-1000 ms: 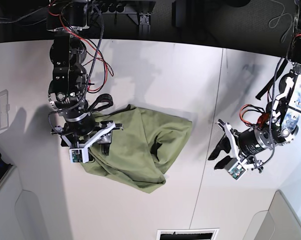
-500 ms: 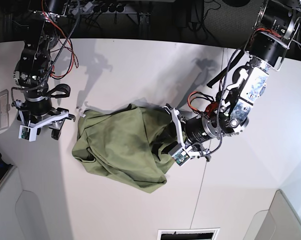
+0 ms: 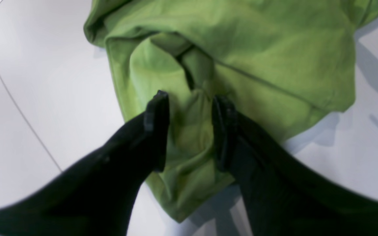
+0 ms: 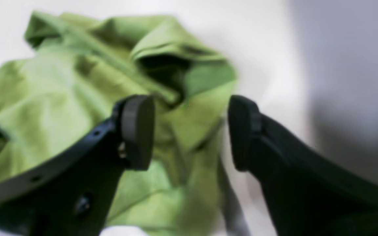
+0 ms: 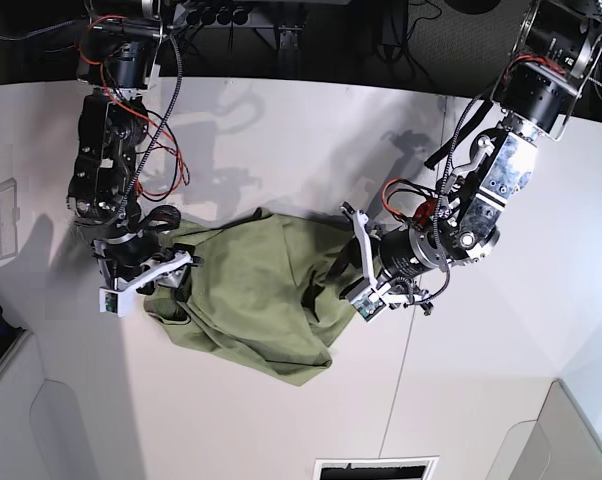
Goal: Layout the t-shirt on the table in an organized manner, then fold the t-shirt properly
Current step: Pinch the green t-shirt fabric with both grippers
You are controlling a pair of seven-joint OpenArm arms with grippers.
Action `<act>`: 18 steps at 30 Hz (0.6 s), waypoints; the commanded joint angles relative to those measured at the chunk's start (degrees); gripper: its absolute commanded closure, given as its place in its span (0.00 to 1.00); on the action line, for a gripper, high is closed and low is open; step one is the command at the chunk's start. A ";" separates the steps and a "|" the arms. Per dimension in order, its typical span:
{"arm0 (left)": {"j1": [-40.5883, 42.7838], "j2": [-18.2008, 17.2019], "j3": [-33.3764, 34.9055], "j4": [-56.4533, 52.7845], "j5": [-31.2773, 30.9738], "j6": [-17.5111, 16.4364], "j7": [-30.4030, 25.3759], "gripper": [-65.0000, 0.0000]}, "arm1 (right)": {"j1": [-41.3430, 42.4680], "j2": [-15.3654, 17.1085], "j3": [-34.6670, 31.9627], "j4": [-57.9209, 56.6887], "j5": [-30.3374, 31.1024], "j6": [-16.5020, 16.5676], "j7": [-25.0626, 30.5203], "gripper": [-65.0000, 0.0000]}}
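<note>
On the table (image 5: pixel 281 130), near its middle, the t-shirt (image 5: pixel 256 290) lies as a crumpled green heap, with overlapping folds and a pointed lobe toward the lower edge of the base view. A thin dark seam line (image 5: pixel 429 240) crosses the white tabletop just beside the garment, on the side of the left arm.

The left gripper (image 5: pixel 349 268) is positioned at the edge of the heap on the right of the base view. In the left wrist view, the left gripper (image 3: pixel 190 131) has its two black fingers (image 3: pixel 156 131) set apart, with the fabric on the table below seen through the gap between them. The fabric lies well below both fingers; the jaws are not closed on it.

The right gripper (image 5: pixel 166 272) is positioned at the opposite edge of the heap. In the right wrist view, which is blurred, the right gripper (image 4: pixel 190 131) stands wide open, its round pads (image 4: pixel 138 131) well apart. Cloth is visible beyond and below the gap, and no fabric is pinched between the pads.

A hem seam (image 3: pixel 267 85) runs diagonally across the fabric ahead of the left fingers.
</note>
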 commanded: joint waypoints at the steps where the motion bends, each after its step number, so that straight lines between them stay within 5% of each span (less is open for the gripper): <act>1: -1.27 -0.13 -0.39 0.85 -0.42 0.24 -1.20 0.62 | 2.03 0.00 -0.09 0.17 0.61 0.66 1.57 0.46; 7: -1.09 -0.20 -0.39 0.85 -0.39 0.22 -1.07 0.62 | 2.60 0.00 -0.13 -2.73 0.63 0.39 2.67 0.50; 10: -1.14 -0.15 -0.39 0.85 -0.39 0.24 -1.03 0.62 | 2.62 -0.35 -0.13 -3.06 0.61 0.92 2.71 0.70; 13: -1.11 -0.15 -0.39 0.85 -0.39 0.22 -1.05 0.62 | 2.95 -1.07 -0.13 -3.04 0.68 4.76 3.32 0.97; 18: -1.14 -0.17 -0.39 0.85 -0.37 0.24 -1.03 0.62 | 3.08 -2.32 -0.13 -2.29 0.68 5.77 4.13 1.00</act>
